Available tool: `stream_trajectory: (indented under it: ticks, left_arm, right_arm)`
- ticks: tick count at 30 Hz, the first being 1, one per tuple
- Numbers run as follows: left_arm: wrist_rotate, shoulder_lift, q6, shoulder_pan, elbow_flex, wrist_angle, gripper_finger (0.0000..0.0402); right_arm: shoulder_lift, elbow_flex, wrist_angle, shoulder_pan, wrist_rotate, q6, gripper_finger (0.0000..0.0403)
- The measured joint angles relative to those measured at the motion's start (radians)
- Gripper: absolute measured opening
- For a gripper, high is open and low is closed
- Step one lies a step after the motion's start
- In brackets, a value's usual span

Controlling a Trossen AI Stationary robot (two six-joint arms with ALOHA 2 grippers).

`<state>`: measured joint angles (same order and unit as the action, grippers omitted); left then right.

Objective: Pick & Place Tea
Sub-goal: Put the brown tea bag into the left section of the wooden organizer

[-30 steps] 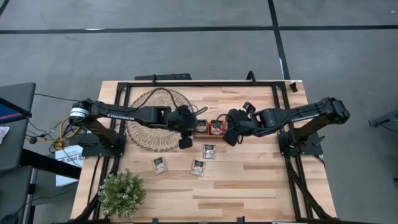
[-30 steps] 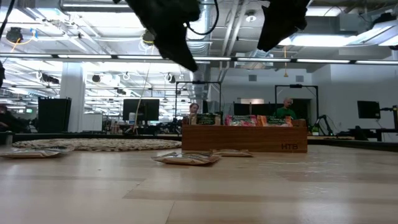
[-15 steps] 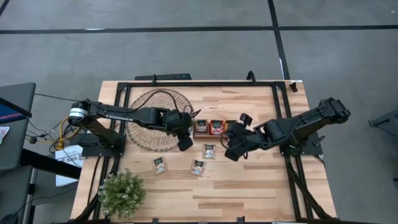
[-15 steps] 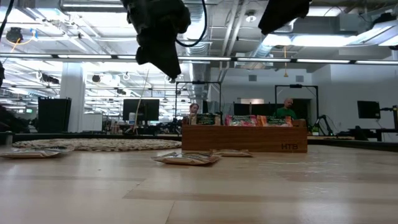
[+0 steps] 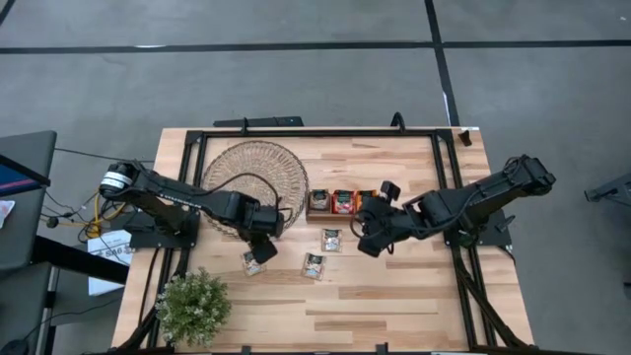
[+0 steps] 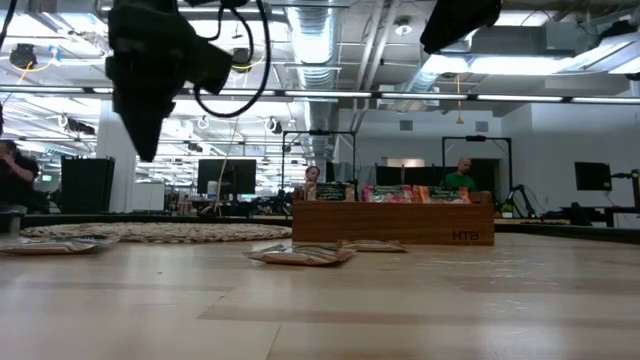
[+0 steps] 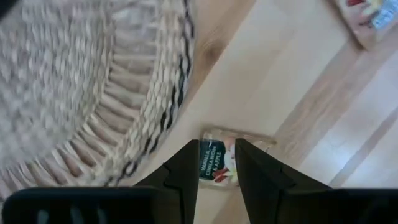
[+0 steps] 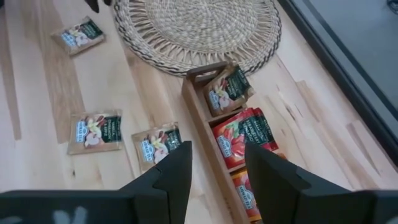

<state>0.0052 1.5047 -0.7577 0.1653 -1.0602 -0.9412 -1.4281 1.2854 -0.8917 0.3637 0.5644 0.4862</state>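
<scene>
Three tea sachets lie flat on the wooden table: one at the left (image 5: 252, 262), one in the middle (image 5: 314, 264) and one nearer the tray (image 5: 331, 240). More tea sachets (image 8: 245, 134) stand in the long wooden tray (image 5: 340, 202). My left gripper (image 7: 216, 146) hangs open above the left sachet (image 7: 214, 163), pointing down, and the sachet shows through its gap. My right gripper (image 8: 214, 149) is open in the air just in front of the tray's right half (image 5: 367, 242), holding nothing.
The round woven mat (image 5: 254, 177) lies at the far left, just beyond my left gripper. A potted plant (image 5: 194, 306) stands at the near left corner. Bare wood spreads along the near edge and to the right. People and desks show in the room behind.
My left gripper has swung from the tray's left end toward the table's left and near edge, sunk lower and tipped to point down over the left sachet. My right gripper has drawn back from the tray toward the near edge. No sachet has moved.
</scene>
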Motion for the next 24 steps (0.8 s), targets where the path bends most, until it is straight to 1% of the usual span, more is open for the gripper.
stream_trajectory:
  ticks: [2,5,9,12,18,21,24]
  left_arm:
    - [0.024,0.0,-0.043,0.0,0.009,-0.001,0.0094]
    - [0.077,0.0,-0.053,0.0,0.011,0.001,0.0094]
    - [0.107,0.0,-0.09,0.001,0.011,-0.003,0.0101]
    - [0.112,0.0,-0.109,0.005,0.011,-0.019,0.012]
    - [0.112,0.0,-0.11,0.028,0.011,-0.032,0.0179]
    - [0.111,0.0,-0.108,0.047,0.012,-0.034,0.0193]
    - [0.088,0.0,-0.102,0.068,0.012,-0.034,0.0199]
  right_arm:
    - [0.0,0.0,0.0,-0.002,0.0,-0.009,0.0144]
    - [0.0,0.0,0.002,-0.002,-0.002,-0.023,0.0145]
    - [0.0,0.0,0.002,-0.002,-0.007,-0.024,0.0144]
    - [0.0,0.0,0.002,-0.002,-0.006,-0.025,0.0142]
    - [0.0,0.0,0.002,-0.002,-0.007,-0.03,0.0143]
    - [0.0,0.0,0.002,-0.002,-0.009,-0.052,0.0144]
    - [0.0,0.0,0.002,-0.002,-0.012,-0.053,0.0141]
